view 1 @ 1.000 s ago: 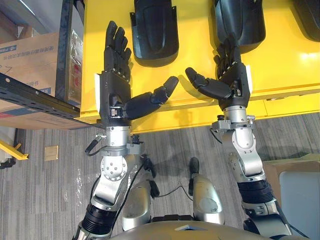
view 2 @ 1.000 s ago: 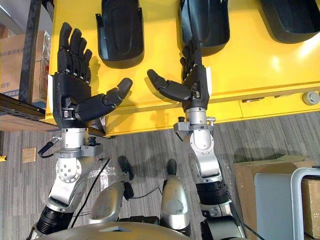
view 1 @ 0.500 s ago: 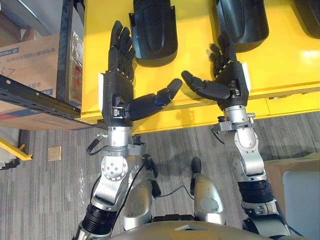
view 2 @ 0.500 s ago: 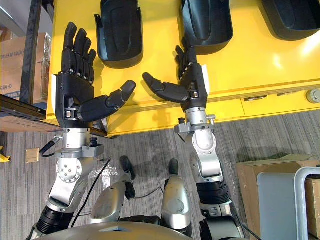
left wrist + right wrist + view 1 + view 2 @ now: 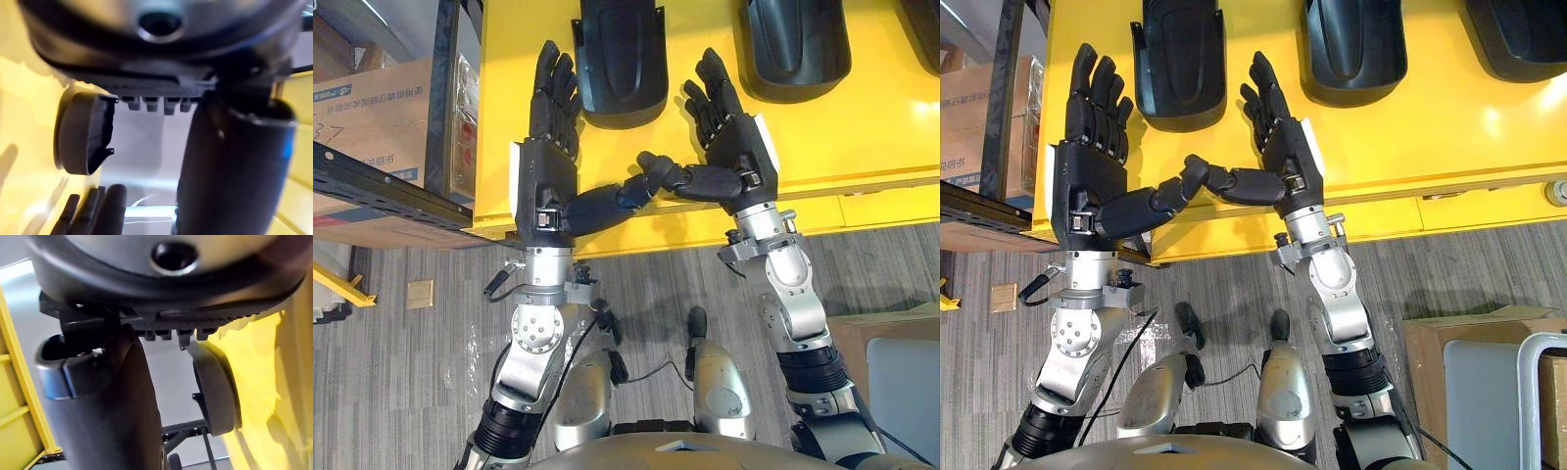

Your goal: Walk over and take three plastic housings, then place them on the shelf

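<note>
Both stood spread, fingers straight: the left hand [image 5: 545,181] and the right hand [image 5: 739,162], thumbs nearly meeting. At twelve o'clock between them a black housing [image 5: 617,59] lay untouched on the yellow table [image 5: 862,127]. Best, I judged, to flank it evenly before closing.

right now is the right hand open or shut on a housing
Open: the right hand has straight fingers and its thumb out, holding nothing.
</note>
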You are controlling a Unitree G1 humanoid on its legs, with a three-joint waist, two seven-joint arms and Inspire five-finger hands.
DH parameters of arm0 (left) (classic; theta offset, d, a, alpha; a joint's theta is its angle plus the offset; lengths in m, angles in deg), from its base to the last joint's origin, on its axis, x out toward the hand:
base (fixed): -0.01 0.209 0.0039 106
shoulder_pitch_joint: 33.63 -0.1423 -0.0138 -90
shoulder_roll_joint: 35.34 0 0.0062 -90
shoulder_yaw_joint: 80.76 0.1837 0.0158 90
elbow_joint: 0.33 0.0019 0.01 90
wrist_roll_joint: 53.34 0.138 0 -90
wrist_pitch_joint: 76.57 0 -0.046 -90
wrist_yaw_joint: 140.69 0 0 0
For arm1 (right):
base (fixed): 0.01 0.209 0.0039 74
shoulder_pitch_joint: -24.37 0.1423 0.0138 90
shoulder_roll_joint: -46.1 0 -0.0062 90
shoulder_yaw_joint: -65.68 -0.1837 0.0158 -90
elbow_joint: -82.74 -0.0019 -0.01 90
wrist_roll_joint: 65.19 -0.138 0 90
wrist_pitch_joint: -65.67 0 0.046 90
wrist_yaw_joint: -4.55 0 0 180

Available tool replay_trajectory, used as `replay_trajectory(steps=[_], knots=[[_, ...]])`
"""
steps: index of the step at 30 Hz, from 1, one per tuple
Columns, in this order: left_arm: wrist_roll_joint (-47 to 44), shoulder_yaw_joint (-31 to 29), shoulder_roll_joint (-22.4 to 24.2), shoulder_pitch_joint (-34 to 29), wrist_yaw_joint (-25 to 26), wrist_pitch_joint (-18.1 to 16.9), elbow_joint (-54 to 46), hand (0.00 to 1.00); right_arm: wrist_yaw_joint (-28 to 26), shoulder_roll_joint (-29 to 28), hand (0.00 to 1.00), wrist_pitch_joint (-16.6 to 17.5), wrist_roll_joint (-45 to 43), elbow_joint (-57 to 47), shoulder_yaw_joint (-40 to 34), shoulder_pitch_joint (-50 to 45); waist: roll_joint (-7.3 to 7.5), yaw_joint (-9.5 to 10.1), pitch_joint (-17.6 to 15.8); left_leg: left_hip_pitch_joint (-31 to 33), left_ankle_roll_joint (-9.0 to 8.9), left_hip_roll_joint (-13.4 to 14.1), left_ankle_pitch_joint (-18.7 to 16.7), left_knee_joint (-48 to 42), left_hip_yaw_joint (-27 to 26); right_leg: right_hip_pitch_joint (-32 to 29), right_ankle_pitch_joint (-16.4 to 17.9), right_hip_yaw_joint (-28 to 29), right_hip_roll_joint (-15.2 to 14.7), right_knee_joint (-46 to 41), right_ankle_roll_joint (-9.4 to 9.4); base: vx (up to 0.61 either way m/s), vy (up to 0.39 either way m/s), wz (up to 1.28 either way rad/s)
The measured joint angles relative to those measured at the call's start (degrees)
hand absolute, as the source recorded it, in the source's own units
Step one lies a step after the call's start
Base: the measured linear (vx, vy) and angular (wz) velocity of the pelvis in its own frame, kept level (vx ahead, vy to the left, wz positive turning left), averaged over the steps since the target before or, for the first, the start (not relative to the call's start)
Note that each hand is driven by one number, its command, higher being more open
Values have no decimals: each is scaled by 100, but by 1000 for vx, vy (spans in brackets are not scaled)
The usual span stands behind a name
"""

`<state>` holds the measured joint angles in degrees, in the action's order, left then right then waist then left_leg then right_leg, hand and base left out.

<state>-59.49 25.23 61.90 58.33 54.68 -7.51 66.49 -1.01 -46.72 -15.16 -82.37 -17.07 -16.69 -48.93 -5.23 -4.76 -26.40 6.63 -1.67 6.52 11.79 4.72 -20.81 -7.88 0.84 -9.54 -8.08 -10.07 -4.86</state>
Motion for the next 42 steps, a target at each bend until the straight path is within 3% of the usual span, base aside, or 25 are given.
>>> replay_trajectory(steps=[11,17,19,31,42], knots=[[0,20,0,0,67,7,0,100,826,-61,100,2,112,54,62,88,-1,25,0,15,-27,-4,2,0,67,-20,37,-59,-19,-94,8,6,-3,2],[-1,136,0,0,48,8,1,100,946,-62,100,118,116,511,-124,474,-23,39,-10,23,-30,-13,32,0,111,-12,40,-101,-34,-121,9,5,-2,3],[-2,133,0,11,11,9,1,100,982,-54,100,200,110,709,-278,566,-93,47,-43,27,-33,-43,40,1,168,-26,104,-150,-73,-206,-7,4,0,12],[-22,119,-1,35,-105,8,16,100,1292,57,100,241,113,1413,-538,1159,-192,149,-63,91,-19,-102,103,0,241,-113,156,-206,-148,-364,-7,6,-7,3],[-22,184,-3,43,-171,8,17,100,1603,57,100,239,123,1435,-728,1173,-204,135,-67,50,-21,-106,102,0,188,-119,142,-140,-152,-360,-27,4,-7,-2]])
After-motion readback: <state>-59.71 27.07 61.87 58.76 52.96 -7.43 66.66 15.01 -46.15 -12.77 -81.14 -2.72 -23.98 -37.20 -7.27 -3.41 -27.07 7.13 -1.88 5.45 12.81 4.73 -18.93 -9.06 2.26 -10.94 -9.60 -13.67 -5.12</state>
